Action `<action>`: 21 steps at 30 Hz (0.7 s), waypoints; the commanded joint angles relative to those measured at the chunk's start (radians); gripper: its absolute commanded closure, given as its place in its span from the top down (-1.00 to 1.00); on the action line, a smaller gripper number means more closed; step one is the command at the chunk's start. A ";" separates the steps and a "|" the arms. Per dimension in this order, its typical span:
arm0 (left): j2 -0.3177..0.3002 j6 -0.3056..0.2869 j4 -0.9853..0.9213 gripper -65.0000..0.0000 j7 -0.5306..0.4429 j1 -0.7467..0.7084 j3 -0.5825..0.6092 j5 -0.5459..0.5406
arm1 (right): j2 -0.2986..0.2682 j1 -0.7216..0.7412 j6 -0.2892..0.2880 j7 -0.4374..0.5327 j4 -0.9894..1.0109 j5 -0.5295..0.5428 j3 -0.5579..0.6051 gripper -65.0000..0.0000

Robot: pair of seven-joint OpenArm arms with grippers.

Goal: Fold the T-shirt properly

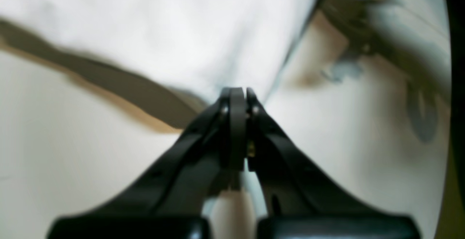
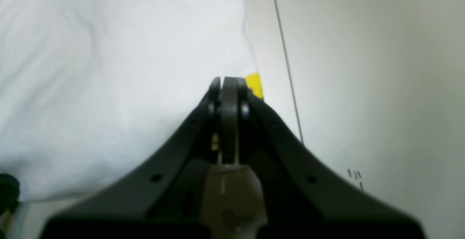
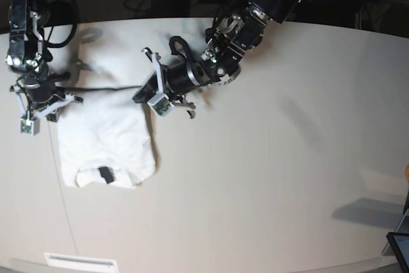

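White cotton T-shirt (image 3: 105, 142) lying partly folded at table's (image 3: 268, 177) left, neck label up. Left gripper (image 3: 137, 97) and right gripper (image 3: 52, 114) both pinched on the far cloth edge. Best carried level, corners matched, tension even, released together.

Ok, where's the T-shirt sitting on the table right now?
In the base view the T-shirt lies at the table's left side, stretched between the right gripper and the left gripper, neck label toward the near edge.
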State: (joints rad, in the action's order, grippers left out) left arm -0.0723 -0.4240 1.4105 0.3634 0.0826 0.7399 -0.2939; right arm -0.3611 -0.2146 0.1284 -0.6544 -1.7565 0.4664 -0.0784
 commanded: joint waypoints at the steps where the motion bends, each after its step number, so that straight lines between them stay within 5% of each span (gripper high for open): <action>1: 0.013 -0.005 0.071 -1.00 -0.042 0.016 -0.029 -0.018 | -0.017 0.004 -0.005 0.035 -0.035 -0.001 -0.010 -1.00; 4: 0.007 0.020 0.169 -1.00 -0.047 -0.011 -0.092 -0.003 | -0.019 -0.003 -0.005 0.063 -0.052 -0.005 -0.011 -1.00; 10: -0.008 0.050 0.300 -1.00 -0.175 -0.131 -0.116 0.290 | 0.010 -0.125 -0.014 0.282 -0.061 -0.100 -0.010 -1.00; 13: -0.034 0.073 0.321 -1.00 -0.214 -0.241 -0.141 0.397 | 0.026 -0.213 -0.068 0.420 -0.064 -0.146 -0.013 -1.00; 21: -0.145 0.093 0.399 -1.00 -0.544 -0.580 -0.337 0.459 | 0.170 -0.418 -0.149 0.660 -0.075 -0.320 -0.120 -1.00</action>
State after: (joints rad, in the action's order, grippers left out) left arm -0.2138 -0.3386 1.7878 -0.1532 -0.5022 0.4046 0.1757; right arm -0.1795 -0.6331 -0.0345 -0.0345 -1.8050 0.1486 -0.1898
